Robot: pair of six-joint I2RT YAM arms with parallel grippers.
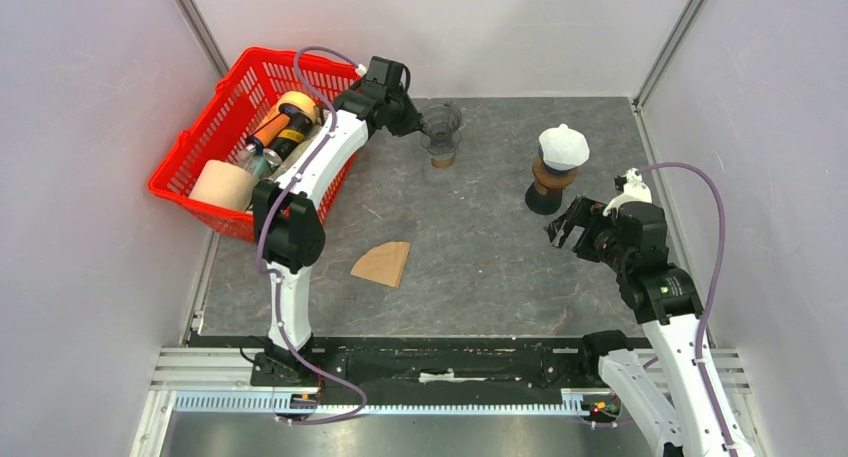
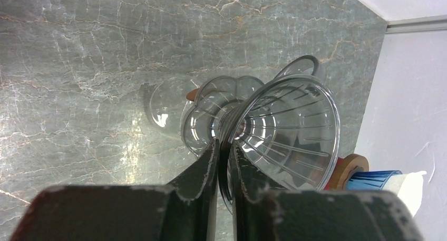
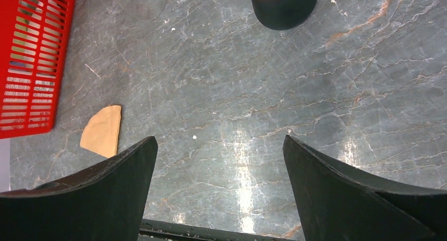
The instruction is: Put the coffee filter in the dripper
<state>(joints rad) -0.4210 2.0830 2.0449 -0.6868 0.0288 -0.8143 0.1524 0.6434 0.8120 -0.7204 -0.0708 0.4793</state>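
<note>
Closest to the lens on the left wrist, the left gripper [image 2: 224,146] had its two black fingers [image 2: 203,170] drawn narrow, and the rim of the clear ribbed plastic dripper [image 2: 295,130] ran up between them. Only a sliver of gap showed on either side of that rim. I could not tell whether the pads were pressing it or standing just off it. From above, I saw the dripper [image 1: 441,127] upright on a clear glass server on the grey marbled table [image 1: 480,277] in the upper middle of the frame. The server's brown band showed below the dripper and the left gripper [image 1: 412,115] was at its left edge.

The brown paper coffee filter [image 1: 382,265], a flat fan shape, lay on the table in the lower middle of the overhead frame, well apart from the dripper and not in it. On the right wrist camera the filter [image 3: 101,131] sat at the left of the frame, just right of the corner of the red plastic mesh basket [image 3: 31,56].

At the right of the overhead frame, the right gripper [image 1: 570,227] hung with its jaws spread wide. Its own camera showed only table between the fingers of the right gripper [image 3: 219,146]. Just above it in the overhead frame stood a dark cylinder with a wooden band and a white rounded cap [image 1: 555,172]. The basket [image 1: 225,92] sat in the upper left, holding bottles and a pale roll.
</note>
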